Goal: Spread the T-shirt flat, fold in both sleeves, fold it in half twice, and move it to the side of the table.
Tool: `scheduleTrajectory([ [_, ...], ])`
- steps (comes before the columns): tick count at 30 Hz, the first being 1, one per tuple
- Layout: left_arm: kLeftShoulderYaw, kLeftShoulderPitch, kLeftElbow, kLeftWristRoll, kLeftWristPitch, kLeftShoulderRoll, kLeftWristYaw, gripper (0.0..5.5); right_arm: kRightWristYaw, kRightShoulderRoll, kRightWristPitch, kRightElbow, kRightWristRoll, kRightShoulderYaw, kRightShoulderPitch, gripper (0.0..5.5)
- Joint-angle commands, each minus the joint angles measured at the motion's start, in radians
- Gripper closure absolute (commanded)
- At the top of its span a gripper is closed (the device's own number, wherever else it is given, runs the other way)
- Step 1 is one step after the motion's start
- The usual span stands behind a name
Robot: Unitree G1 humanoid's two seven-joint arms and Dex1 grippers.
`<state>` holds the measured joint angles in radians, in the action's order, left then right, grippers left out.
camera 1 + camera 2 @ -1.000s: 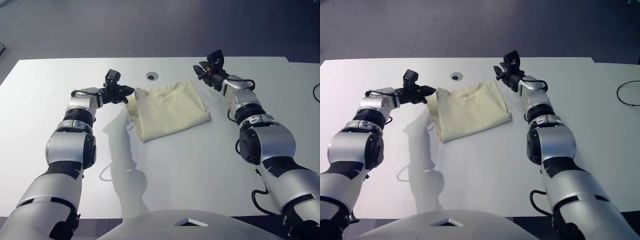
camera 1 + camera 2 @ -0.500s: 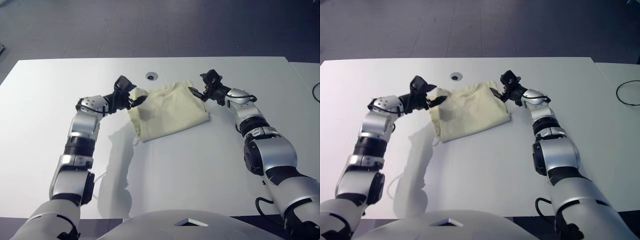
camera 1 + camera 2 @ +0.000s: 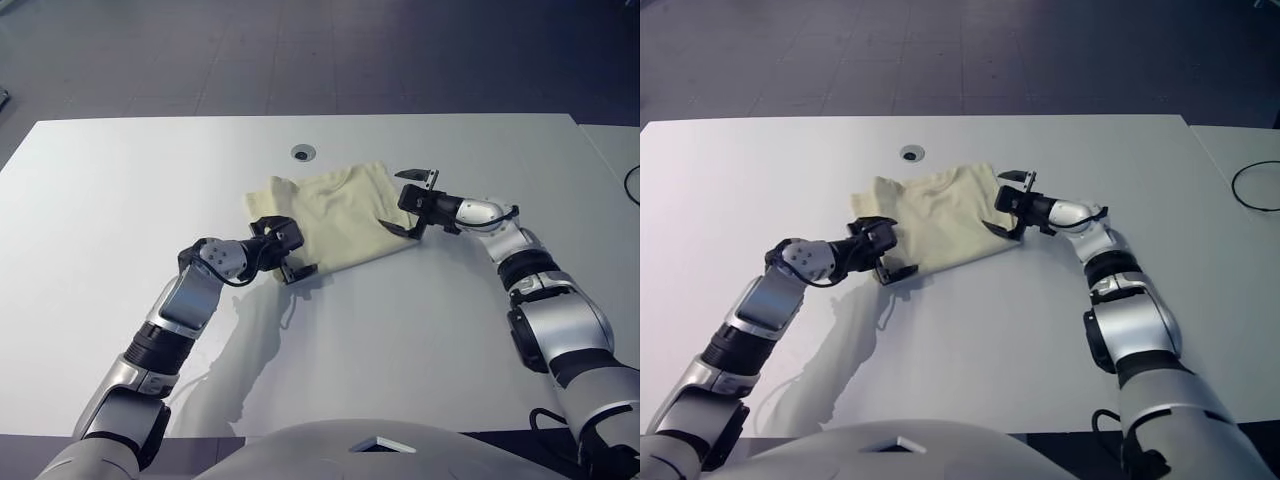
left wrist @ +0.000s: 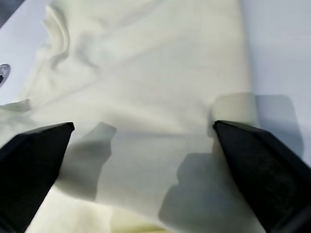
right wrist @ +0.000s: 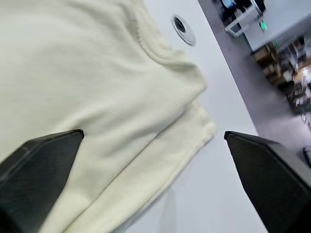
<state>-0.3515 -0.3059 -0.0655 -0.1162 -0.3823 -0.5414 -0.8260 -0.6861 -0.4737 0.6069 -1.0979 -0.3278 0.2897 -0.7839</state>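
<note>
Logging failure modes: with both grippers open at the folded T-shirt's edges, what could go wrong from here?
The T-shirt lies in stacked layers, visible at its edge in the right wrist view. The open right gripper may pinch only the top layer and undo the fold. The left gripper sits at the near corner, so uneven pulls could skew it.

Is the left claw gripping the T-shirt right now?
No, the left claw stands wide open over the near corner of the T-shirt, with no cloth pinched between its tips.
</note>
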Motion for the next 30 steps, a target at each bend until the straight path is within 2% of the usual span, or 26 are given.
scheduleTrajectory([
  [1,-0.032,-0.036,0.069,-0.035,0.063,-0.125,-0.12,0.12,-0.184,-0.083,0.035,0.187,-0.003,0.074,0.17,0.1],
  [4,-0.032,-0.12,0.165,-0.022,0.193,-0.229,-0.268,0.12,-0.385,-0.178,-0.059,0.593,0.114,0.128,0.34,0.1],
  [7,-0.024,-0.29,0.364,-0.043,0.366,-0.229,-0.3,0.12,-0.504,-0.235,-0.292,1.014,0.291,0.165,0.458,0.1],
  [9,-0.002,-0.406,0.479,-0.039,0.436,-0.185,-0.273,0.12,-0.488,-0.196,-0.481,1.202,0.419,0.163,0.459,0.1],
  [12,0.019,-0.529,0.606,-0.059,0.515,-0.147,-0.186,0.12,-0.435,-0.13,-0.678,1.321,0.537,0.113,0.411,0.1],
  [15,0.053,-0.581,0.66,-0.052,0.552,-0.152,-0.129,0.12,-0.37,-0.093,-0.794,1.32,0.594,0.03,0.332,0.1],
  [18,0.105,-0.499,0.537,0.021,0.51,-0.199,-0.186,0.12,-0.294,-0.098,-0.79,1.21,0.535,-0.04,0.254,0.1],
  [20,0.135,-0.383,0.371,0.078,0.445,-0.23,-0.23,0.12,-0.265,-0.139,-0.736,1.138,0.465,-0.061,0.246,0.1],
  [25,0.161,-0.085,0.009,0.166,0.241,-0.239,-0.218,0.12,-0.246,-0.238,-0.553,0.989,0.31,-0.06,0.295,0.1],
  [30,0.12,0.012,-0.021,0.088,0.217,-0.206,-0.13,0.12,-0.198,-0.253,-0.376,0.794,0.18,-0.023,0.281,0.1],
])
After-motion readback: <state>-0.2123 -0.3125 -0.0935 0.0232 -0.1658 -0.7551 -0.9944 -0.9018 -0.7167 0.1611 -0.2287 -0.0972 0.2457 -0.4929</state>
